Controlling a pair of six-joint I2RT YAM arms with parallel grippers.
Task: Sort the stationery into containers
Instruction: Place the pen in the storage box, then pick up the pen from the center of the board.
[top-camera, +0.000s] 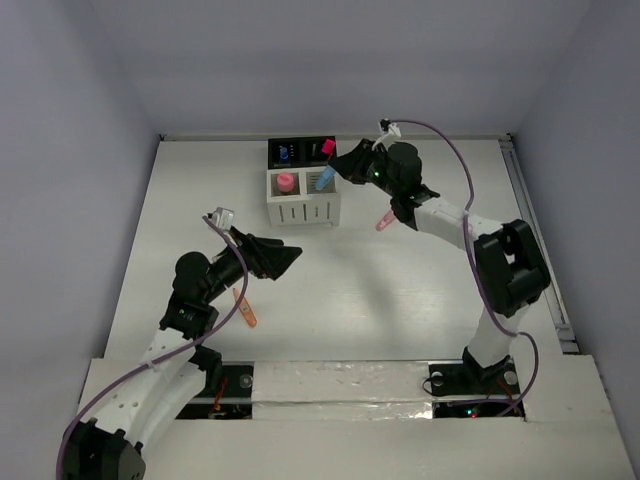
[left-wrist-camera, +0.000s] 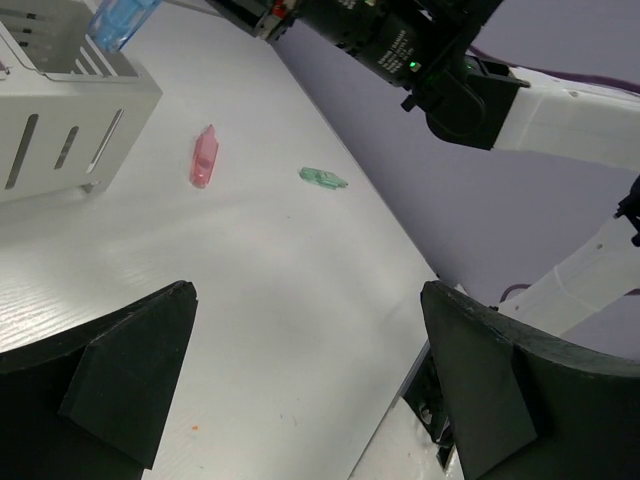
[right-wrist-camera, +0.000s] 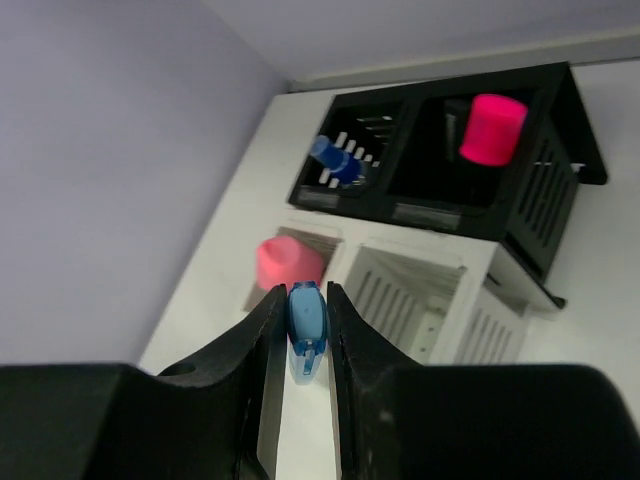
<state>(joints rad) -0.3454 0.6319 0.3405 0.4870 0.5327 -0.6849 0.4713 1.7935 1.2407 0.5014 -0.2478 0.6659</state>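
Note:
The containers (top-camera: 300, 212) stand at the back middle, two black cups behind and two white slotted cups in front. My right gripper (top-camera: 338, 170) is shut on a pastel blue pen (right-wrist-camera: 306, 322) and holds it above the white cups (right-wrist-camera: 455, 320). The left white cup holds a pink-topped item (right-wrist-camera: 288, 263). The black cups hold a blue-capped highlighter (right-wrist-camera: 337, 160) and a pink-capped highlighter (right-wrist-camera: 491, 128). A pink pen (top-camera: 384, 220) lies right of the containers, and an orange pen (top-camera: 245, 310) near my left arm. My left gripper (top-camera: 285, 258) is open and empty above the table.
In the left wrist view a small green item (left-wrist-camera: 323, 178) lies to the right of the pink pen (left-wrist-camera: 203, 157), under the right arm. The right arm (top-camera: 470, 225) reaches across the back right. Walls enclose the table on three sides.

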